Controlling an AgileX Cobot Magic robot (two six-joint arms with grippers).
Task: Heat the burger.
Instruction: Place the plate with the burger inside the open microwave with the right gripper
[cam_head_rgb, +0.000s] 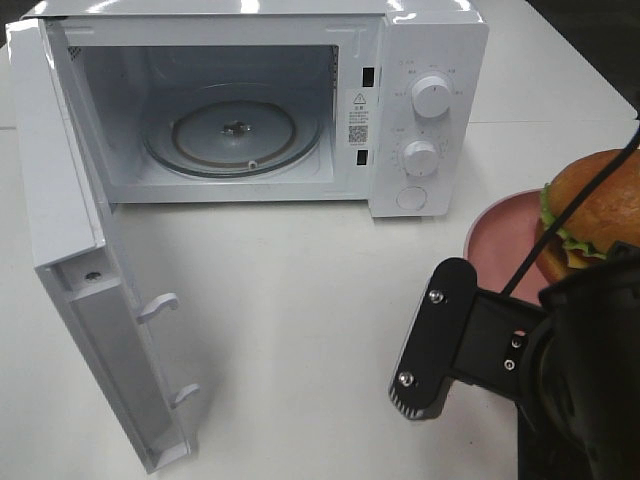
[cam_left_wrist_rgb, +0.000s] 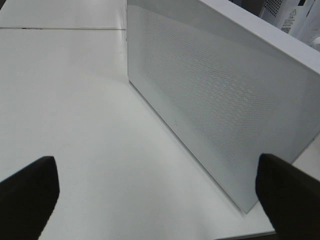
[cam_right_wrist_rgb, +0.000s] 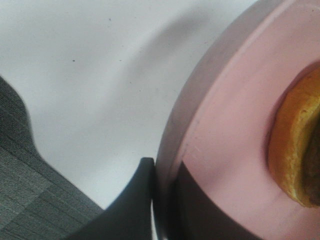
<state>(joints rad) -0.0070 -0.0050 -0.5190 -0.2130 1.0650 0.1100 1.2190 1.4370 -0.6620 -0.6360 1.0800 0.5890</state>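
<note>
Pinching the pink plate (cam_right_wrist_rgb: 225, 125) by its rim with my right gripper (cam_right_wrist_rgb: 167, 200), I have the burger (cam_head_rgb: 595, 215) sitting on it, right of the open microwave (cam_head_rgb: 420, 60). My left gripper (cam_left_wrist_rgb: 157, 200) hangs spread beside the door (cam_left_wrist_rgb: 215, 95). Held by one edge, the plate could tip and slide the burger off.

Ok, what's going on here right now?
The right arm's fingers are clamped on the rim of the round pink plate carrying the golden-bun burger, right of the white microwave. Its door stands wide open and the glass turntable is bare. The left arm's fingers are spread open beside the door, holding nothing.
</note>
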